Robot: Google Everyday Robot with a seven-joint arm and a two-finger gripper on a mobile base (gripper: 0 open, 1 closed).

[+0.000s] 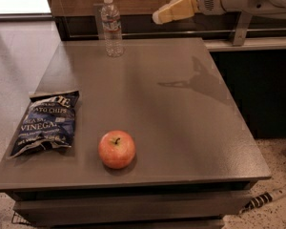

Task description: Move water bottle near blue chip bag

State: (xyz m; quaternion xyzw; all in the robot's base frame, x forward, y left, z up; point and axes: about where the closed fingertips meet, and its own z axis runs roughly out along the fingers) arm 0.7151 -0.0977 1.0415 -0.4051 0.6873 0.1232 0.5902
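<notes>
The water bottle [112, 30], clear and ribbed with a white cap, stands upright at the far edge of the grey table [190, 132], left of centre. The blue chip bag [46, 122], dark navy with white lettering, lies flat near the table's front left corner, far from the bottle. My gripper [158, 16], cream-coloured on a white arm, hangs in the air above the table's far edge, to the right of the bottle and about level with its cap. It touches nothing and holds nothing.
A red apple [117, 149] sits near the table's front edge, right of the chip bag. A wooden wall panel and a ledge [257, 43] run behind the table. The arm's shadow [195, 80] falls on the right half of the table.
</notes>
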